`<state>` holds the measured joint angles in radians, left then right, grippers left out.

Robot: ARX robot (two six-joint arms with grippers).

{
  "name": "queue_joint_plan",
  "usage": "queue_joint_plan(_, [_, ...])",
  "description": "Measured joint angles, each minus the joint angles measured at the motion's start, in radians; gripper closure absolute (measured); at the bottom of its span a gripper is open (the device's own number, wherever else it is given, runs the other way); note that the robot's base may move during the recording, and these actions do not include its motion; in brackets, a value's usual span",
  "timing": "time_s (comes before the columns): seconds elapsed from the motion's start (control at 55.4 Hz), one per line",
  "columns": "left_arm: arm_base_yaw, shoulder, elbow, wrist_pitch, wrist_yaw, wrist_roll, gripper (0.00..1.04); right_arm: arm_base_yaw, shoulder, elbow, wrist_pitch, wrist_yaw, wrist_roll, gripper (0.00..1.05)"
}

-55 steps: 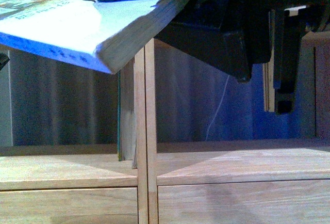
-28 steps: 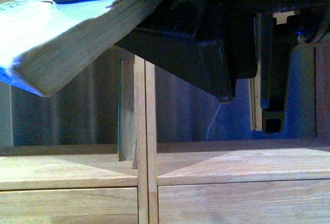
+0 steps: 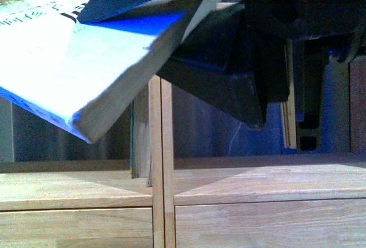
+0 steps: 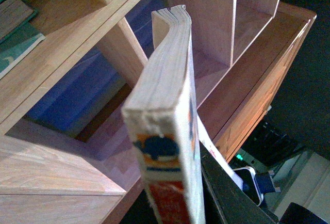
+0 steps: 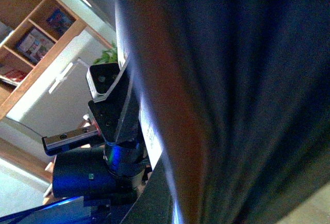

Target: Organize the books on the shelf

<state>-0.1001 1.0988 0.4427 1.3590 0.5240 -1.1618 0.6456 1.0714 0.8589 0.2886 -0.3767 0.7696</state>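
Light-wood shelf (image 3: 229,182); thin teal-edged book (image 3: 140,145) stands upright against central divider (image 3: 160,145), left compartment.

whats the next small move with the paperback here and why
Probably turn the pale floppy paperback with the cartoon cover upright first. It hangs tilted, high in front of the light-wood shelf, where the thin teal-edged book stands against the vertical divider in the left compartment. Once upright, it could likely slide in beside that book.
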Motion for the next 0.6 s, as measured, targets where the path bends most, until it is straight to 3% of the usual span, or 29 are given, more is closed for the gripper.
queue_joint_plan(0.108, [0.013, -0.006, 0.005, -0.026, -0.009, 0.027, 0.98, -0.039, 0.011, 0.001, 0.036, 0.036, -0.008, 0.72])
queue_joint_plan(0.234, [0.06, -0.017, 0.023, -0.104, -0.016, 0.098, 0.98, -0.14, 0.048, 0.01, 0.103, 0.179, -0.122, 0.51])
queue_joint_plan(0.397, [0.157, -0.035, 0.064, -0.264, -0.007, 0.244, 0.98, -0.334, 0.149, 0.058, 0.151, 0.44, -0.354, 0.26])
queue_joint_plan(0.541, [0.262, -0.051, 0.105, -0.392, -0.002, 0.425, 0.98, -0.51, 0.239, 0.064, 0.205, 0.568, -0.521, 0.06])
queue_joint_plan(0.595, [0.294, -0.052, 0.114, -0.417, -0.001, 0.505, 0.98, -0.552, 0.256, 0.064, 0.203, 0.572, -0.56, 0.07])
